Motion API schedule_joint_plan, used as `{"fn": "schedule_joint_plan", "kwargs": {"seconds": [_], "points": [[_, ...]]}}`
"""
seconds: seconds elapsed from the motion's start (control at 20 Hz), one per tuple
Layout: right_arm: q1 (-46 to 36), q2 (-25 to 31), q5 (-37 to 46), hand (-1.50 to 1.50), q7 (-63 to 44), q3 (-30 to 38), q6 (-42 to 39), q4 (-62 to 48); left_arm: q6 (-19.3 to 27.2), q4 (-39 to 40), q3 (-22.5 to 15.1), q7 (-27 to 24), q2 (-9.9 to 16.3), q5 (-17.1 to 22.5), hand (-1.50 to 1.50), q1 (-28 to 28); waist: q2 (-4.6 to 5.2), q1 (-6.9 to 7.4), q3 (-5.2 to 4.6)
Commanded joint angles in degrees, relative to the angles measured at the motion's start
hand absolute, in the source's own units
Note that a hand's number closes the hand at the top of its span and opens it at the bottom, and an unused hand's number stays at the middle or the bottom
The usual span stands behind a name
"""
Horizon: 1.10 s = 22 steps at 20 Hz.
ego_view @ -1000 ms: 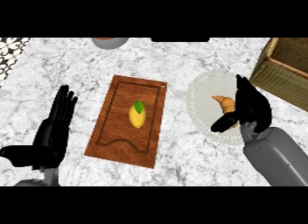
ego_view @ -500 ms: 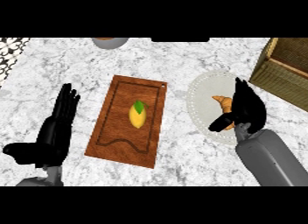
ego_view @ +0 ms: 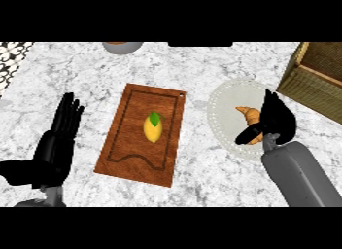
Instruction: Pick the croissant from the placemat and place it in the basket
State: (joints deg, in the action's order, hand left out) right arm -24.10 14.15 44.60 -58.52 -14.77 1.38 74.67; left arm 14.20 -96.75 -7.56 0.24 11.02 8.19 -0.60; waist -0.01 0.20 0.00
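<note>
Nearest you, your left hand (ego_view: 53,146) rests at the lower left of the marble surface (ego_view: 202,73), fingers straight and together, holding nothing. Your right hand (ego_view: 273,124) lies over the pale round placemat (ego_view: 224,107), fingers extended along the croissant (ego_view: 248,115) and thumb curled in at its near end; you cannot tell whether it has left the mat. Between the hands lies a wooden board (ego_view: 142,133) with a lemon (ego_view: 153,127) on it. Farther right stands the basket (ego_view: 324,80), and a bowl (ego_view: 121,46) sits at the far edge.
</note>
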Motion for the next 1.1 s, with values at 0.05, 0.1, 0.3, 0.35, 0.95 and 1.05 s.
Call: {"fn": "schedule_joint_plan", "kwargs": {"seconds": [0.05, 0.1, 0.3, 0.35, 0.95, 1.05], "points": [[2.56, -1.68, 1.85, -1.50, -1.58, 1.87, -2.47, 1.28, -2.99, 1.52, 2.14, -1.29, -0.76, 0.59, 0.00, -0.70, -0.03, -0.19, -0.01], [0.56, -4.07, 3.43, -1.50, 0.49, 1.79, 1.30, -5.13, 0.83, -4.92, -1.41, 2.22, -2.11, -2.92, 0.00, 2.45, -0.01, 0.12, 0.01], [0.86, -6.00, 4.79, -1.50, -2.57, 2.32, -2.80, -0.78, -1.30, -2.02, 0.59, 2.27, -2.63, -2.57, 0.00, 0.18, -0.03, -0.05, 0.00], [1.25, -2.32, 1.84, -1.50, 2.36, 5.90, -4.07, -0.58, -4.15, -0.02, 3.66, 0.22, -1.02, 0.00, 0.00, 0.55, -0.02, -0.08, 0.00], [1.30, -4.79, 5.86, -1.50, 8.17, 9.73, -0.75, -7.53, -3.03, -0.56, 1.96, 0.98, -5.98, -5.22, 0.00, 0.75, -0.01, -0.11, 0.00], [-5.38, -7.26, 6.72, -1.50, 11.37, 11.63, 5.20, -20.98, -4.79, -2.31, 2.30, 2.58, -4.56, -4.27, 0.00, 0.78, 0.10, 0.32, 0.02]]}}
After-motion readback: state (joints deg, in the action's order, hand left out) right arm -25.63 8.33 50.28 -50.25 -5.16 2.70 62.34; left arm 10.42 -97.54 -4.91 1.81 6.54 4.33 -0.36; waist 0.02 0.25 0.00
